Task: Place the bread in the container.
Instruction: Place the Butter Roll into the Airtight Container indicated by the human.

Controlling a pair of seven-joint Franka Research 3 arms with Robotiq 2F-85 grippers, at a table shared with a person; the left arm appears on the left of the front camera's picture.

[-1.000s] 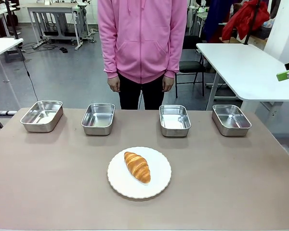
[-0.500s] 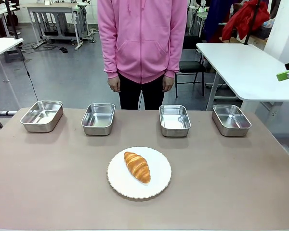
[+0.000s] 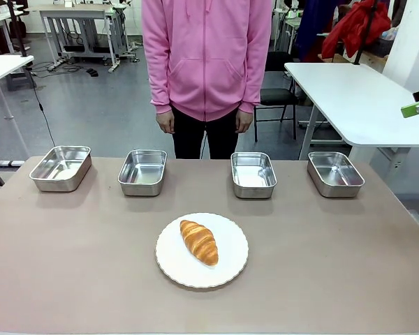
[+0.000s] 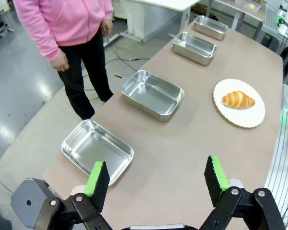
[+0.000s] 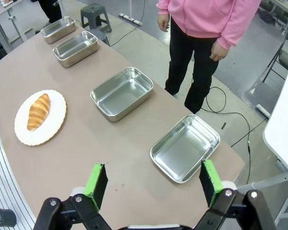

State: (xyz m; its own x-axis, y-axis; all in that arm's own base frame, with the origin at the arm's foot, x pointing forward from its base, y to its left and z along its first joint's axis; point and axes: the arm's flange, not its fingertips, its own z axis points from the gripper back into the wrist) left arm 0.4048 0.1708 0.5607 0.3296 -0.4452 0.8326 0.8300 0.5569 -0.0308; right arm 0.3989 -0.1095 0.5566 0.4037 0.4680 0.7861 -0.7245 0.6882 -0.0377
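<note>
The bread (image 3: 199, 241), a golden-brown croissant, lies on a round white plate (image 3: 230, 259) in the middle of the table. Several empty steel containers stand in a row along the far edge, from the leftmost (image 3: 61, 167) to the rightmost (image 3: 335, 173). My left gripper (image 4: 157, 182) hangs open high above the table's left end, over a container (image 4: 97, 151), with the bread (image 4: 238, 99) far off. Above the right end my right gripper (image 5: 153, 184) is also open and empty, near a container (image 5: 185, 147); the bread (image 5: 38, 111) lies well away from it.
A person in a pink hoodie (image 3: 206, 56) stands at the far side, hands (image 3: 165, 122) hanging down. A white table (image 3: 356, 98) stands beyond the right corner. One green-padded finger (image 3: 417, 108) pokes in at the right edge of the front view.
</note>
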